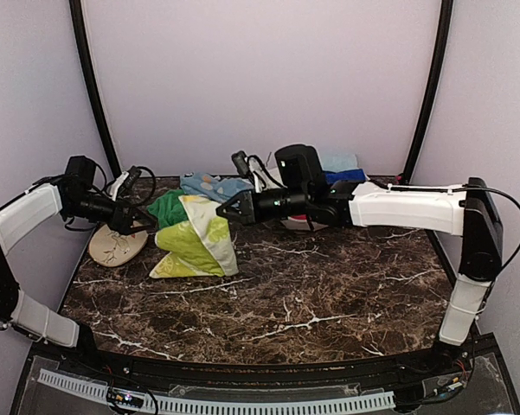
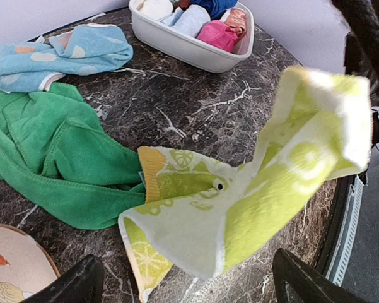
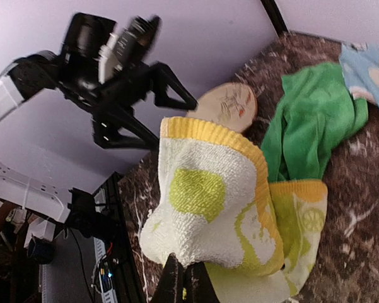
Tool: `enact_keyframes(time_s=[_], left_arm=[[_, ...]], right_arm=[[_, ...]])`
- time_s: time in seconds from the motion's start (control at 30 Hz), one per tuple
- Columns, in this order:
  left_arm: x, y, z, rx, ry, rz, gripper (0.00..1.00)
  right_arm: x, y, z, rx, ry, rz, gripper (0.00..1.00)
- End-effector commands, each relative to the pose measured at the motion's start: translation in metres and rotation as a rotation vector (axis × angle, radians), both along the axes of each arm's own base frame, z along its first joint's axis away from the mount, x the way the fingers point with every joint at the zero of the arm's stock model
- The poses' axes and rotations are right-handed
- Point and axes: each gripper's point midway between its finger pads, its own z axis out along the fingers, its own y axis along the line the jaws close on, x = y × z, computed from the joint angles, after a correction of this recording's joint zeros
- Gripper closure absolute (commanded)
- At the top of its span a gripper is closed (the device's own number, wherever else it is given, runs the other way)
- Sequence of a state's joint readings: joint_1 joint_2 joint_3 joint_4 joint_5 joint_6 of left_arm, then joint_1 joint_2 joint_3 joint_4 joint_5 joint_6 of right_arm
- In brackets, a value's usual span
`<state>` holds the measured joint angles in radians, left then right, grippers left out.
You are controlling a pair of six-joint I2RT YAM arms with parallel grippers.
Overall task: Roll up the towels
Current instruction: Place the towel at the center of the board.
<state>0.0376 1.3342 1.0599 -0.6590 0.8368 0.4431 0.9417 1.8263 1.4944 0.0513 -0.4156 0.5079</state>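
Pinching only a thin edge of the lime towel, the right gripper could easily drop it, with the left gripper spread and idle.

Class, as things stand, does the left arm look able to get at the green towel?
Probably yes: the left gripper is open and the green towel lies bare just ahead; the lime towel, held by the right gripper, overlaps only one edge.

Plain green towel; lime-yellow towel w/ white citrus prints; dark marble table.
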Motion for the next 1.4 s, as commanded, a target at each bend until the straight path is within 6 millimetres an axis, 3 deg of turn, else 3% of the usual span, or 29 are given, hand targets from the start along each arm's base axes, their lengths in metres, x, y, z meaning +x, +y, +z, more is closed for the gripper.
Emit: enact_keyframes(time_s=[0.0,0.1,0.37,0.53,0.57,0.67,0.8,0.83,1.0,1.07,1.17,1.3,1.37], left_arm=[[-0.008,-0.023,0.000,0.046,-0.068,-0.087,0.05],[-0.003,-0.027,-0.020,0.087,-0.052,-0.100,0.05],[-0.002,-0.017,-0.076,0.275,0.010,-0.152,0.05],[-0.032,-0.016,-0.103,0.354,0.051,-0.290,0.14],[-0.041,-0.016,-0.109,0.375,0.058,-0.332,0.16],[-0.069,-0.015,-0.131,0.490,0.043,-0.468,0.18],[-0.089,-0.019,-0.150,0.625,-0.030,-0.600,0.16],[-0.090,-0.020,-0.153,0.643,-0.038,-0.614,0.16],[-0.088,-0.025,-0.162,0.690,-0.043,-0.658,0.17],[-0.083,-0.027,-0.165,0.705,-0.060,-0.661,0.20],[-0.080,-0.032,-0.168,0.700,-0.080,-0.674,0.27],[-0.088,-0.035,-0.176,0.696,-0.062,-0.709,0.38],[-0.089,-0.035,-0.180,0.698,-0.040,-0.708,0.53]], right_arm=[[-0.012,-0.024,-0.034,-0.023,0.085,-0.018,1.00],[-0.011,-0.049,-0.056,-0.085,0.090,-0.099,1.00],[-0.027,-0.106,-0.083,-0.194,0.114,-0.179,1.00],[-0.029,-0.145,-0.101,-0.282,0.118,-0.293,1.00],[-0.029,-0.150,-0.103,-0.291,0.121,-0.306,0.94],[-0.028,-0.161,-0.111,-0.330,0.127,-0.339,0.89],[-0.026,-0.180,-0.118,-0.407,0.118,-0.400,0.68],[-0.023,-0.189,-0.116,-0.425,0.108,-0.432,0.61],[-0.009,-0.230,-0.075,-0.450,0.011,-0.605,0.48],[-0.011,-0.235,-0.065,-0.452,-0.002,-0.620,0.47],[-0.019,-0.231,-0.068,-0.469,-0.001,-0.596,0.47],[-0.033,-0.208,-0.082,-0.481,-0.005,-0.514,0.45],[-0.037,-0.193,-0.090,-0.504,-0.010,-0.469,0.42]])
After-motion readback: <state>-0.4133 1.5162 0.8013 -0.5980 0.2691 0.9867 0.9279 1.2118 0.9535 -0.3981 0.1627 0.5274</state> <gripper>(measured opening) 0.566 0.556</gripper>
